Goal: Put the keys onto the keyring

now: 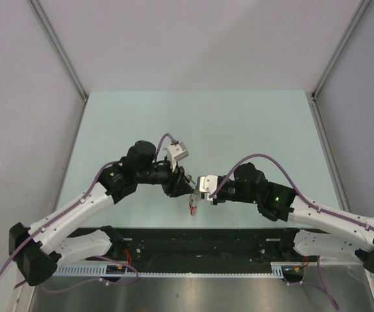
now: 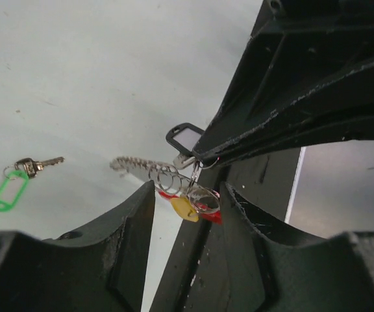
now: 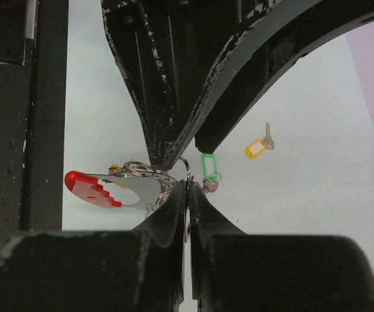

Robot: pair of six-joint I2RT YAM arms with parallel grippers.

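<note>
- The keyring [image 3: 93, 185], a loop with a red toothed plastic arc, a grey-silver metal part and a cluster of small wire rings, is held in the air above the pale green counter [image 2: 76, 78]. It sits between the two arms, near the middle of the workspace.
- The right end effector [image 3: 187, 193] is narrow, its black fingers pressed together on a thin wire ring of the keyring. This is the only grip on it that I can see.
- The left end effector [image 2: 187, 195] stands part-way open, with a finger on either side of the ring cluster. It seems to clamp nothing, though one finger is just beside the rings and contact cannot be ruled out.
- Two things look to be on the bunch already:
  - The black-tagged key [image 2: 186, 138], a small key with a black rectangular plastic tag, hangs right at the tips of the right fingers.
  - A yellow tag [image 2: 184, 208] sits low among the rings, beside the red arc.
  - Whether each is fully threaded or only caught is too small to tell.
- Two keys are left to do:
  - A green-tagged key [image 2: 12, 188], small silver metal with a green plastic loop tag, lies flat on the counter, well apart from the bunch.
  - A yellow-tagged key [image 3: 257, 148] also lies loose on the counter.
- My judgement is that the task is around midway, with at least two keys outstanding. No other keys show in these views.
</note>
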